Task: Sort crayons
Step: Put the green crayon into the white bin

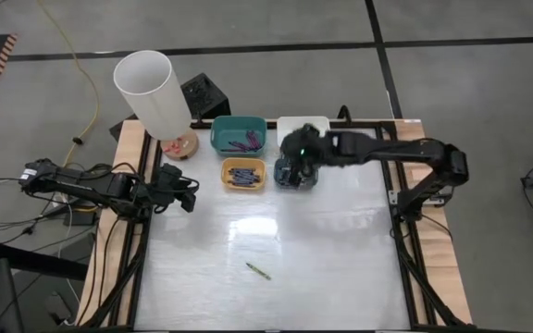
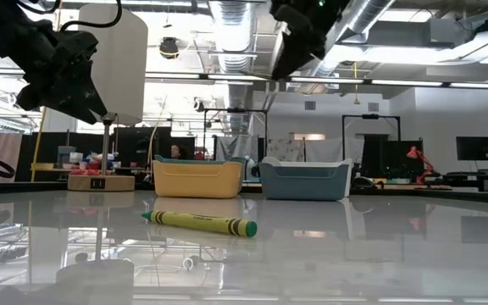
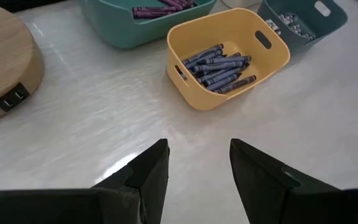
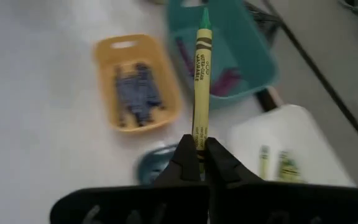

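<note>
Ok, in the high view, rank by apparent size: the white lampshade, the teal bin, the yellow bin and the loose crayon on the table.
1. White lampshade, though it stands nearer the camera.
2. Teal bin.
3. Yellow bin.
4. Loose yellow-green crayon, by far the smallest.

Bright overhead ceiling lights (image 2: 231,17), glare on glossy table (image 1: 257,227), blurred right wrist view background

A yellow-green crayon (image 4: 200,74) with a green tip stands out lengthwise from the shut jaws of the right gripper (image 4: 201,163), above the bins. Another yellow-green crayon (image 1: 258,271) lies flat and alone on the worktop (image 1: 340,250). Blue crayons (image 3: 219,66) are heaped in the yellow bin (image 3: 194,99), purple crayons (image 3: 157,9) in the teal bin (image 3: 123,34), and more yellow-green crayons (image 4: 278,163) in the white bin (image 4: 316,134)
</note>
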Controlling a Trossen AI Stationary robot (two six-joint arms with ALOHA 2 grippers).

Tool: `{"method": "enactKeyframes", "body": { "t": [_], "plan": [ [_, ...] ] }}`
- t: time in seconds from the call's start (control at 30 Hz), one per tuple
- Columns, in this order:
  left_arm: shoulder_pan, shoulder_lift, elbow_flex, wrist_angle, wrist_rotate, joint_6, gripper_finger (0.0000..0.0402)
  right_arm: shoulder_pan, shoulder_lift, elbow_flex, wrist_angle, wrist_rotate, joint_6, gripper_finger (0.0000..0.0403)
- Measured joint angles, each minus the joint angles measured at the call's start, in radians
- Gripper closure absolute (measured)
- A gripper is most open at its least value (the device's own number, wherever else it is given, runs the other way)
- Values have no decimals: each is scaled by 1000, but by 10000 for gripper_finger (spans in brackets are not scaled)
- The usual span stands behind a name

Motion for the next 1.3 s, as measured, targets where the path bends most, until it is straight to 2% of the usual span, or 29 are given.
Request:
{"method": "enactKeyframes", "body": {
  "t": [0.17, 0.4, 0.6, 0.93, 1.13, 1.3],
  "plan": [
    [0, 0, 0, 0, -2, -18, 242, -110, -23, 0, -14, -8, -68, 402],
    [0, 0, 0, 0, -26, -51, 242, -272, -13, -2, -11, -170, -175, 402],
    [0, 0, 0, 0, -27, -59, 242, -386, -18, -113, 66, -241, -205, 402],
    [0, 0, 0, -1, -90, -101, 242, -498, -19, -358, 329, -253, -197, 402],
    [0, 0, 0, -1, -100, -103, 242, -544, -7, -429, 438, -251, -161, 402],
    [0, 0, 0, -1, -106, -105, 242, -569, 27, -442, 443, -243, -109, 402]
  ]
}}
